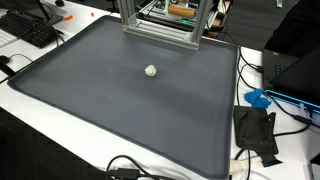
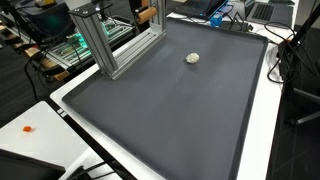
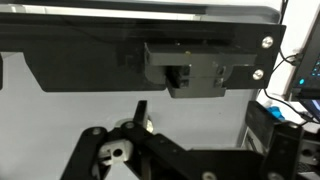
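Observation:
My gripper (image 3: pixel 206 126) shows only in the wrist view. Its two dark fingers stand wide apart with nothing between them, so it is open and empty. Behind it is a pale surface, and above that a long black panel (image 3: pixel 90 60) with a bracket. In both exterior views the arm and gripper are out of view. A small whitish ball (image 1: pixel 150 71) lies alone on the large dark grey mat (image 1: pixel 120 110). The ball (image 2: pixel 194 58) and the mat (image 2: pixel 170 120) also show from the other side.
An aluminium frame (image 1: pixel 160 25) stands at the mat's far edge (image 2: pixel 110 40). A keyboard (image 1: pixel 30 30) lies on the white table beside the mat. A blue object (image 1: pixel 258 98), a black device (image 1: pixel 255 132) and cables lie past the mat's edge. A small orange item (image 2: pixel 28 129) lies on the table.

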Controlling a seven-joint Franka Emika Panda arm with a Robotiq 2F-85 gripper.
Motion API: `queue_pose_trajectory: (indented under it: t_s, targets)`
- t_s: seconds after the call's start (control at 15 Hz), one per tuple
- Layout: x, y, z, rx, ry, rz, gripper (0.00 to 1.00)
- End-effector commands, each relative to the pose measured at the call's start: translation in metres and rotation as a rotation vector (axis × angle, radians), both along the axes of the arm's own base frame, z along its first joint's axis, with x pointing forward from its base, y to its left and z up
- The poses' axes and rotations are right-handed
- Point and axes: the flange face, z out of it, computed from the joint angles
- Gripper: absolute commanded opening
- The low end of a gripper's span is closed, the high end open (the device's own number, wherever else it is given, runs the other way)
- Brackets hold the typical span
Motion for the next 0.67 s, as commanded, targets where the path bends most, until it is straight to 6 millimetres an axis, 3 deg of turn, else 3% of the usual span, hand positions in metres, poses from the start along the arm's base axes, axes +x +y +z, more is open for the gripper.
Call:
queue_pose_trajectory:
  t_s: [0.0, 0.33, 0.6]
  targets:
    - [-0.022, 0.019, -0.003, -0.058, 0.016, 0.014, 1.00]
    - [-0.026, 0.033, -0.009, -0.105, 0.004, 0.038, 1.00]
    - [-0.023, 0.030, -0.014, -0.151, 0.002, 0.050, 1.00]
